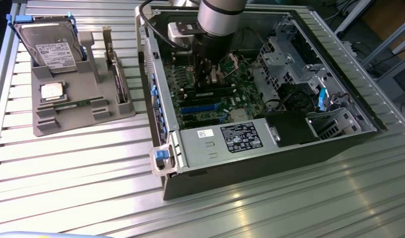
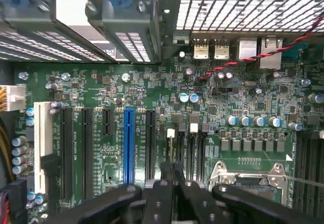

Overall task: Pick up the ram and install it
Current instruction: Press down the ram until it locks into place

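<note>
My gripper (image 1: pixel 206 74) reaches down into the open computer case (image 1: pixel 164 148), over the green motherboard (image 1: pixel 239 79). In the wrist view its black fingers (image 2: pixel 163 183) are shut, and the gripper (image 2: pixel 172 167) lines up with the memory slots (image 2: pixel 182 143) that have white end clips. A thin dark edge runs from the fingertips along one slot; I cannot tell whether it is a ram stick. On the grey holder at the exterior view's left, one green ram (image 1: pixel 73 104) stands on its long edge. An expansion card stands on edge.
The holder (image 1: pixel 83 121) also carries a silver hard drive (image 1: pixel 50 44) and a square processor chip (image 1: pixel 51 91). Inside the case are a power supply (image 1: pixel 236 139), drive cages (image 1: pixel 282 54), a blue expansion slot (image 2: pixel 129 143), a processor socket (image 2: pixel 248 178) and a red-black wire (image 2: pixel 263 52).
</note>
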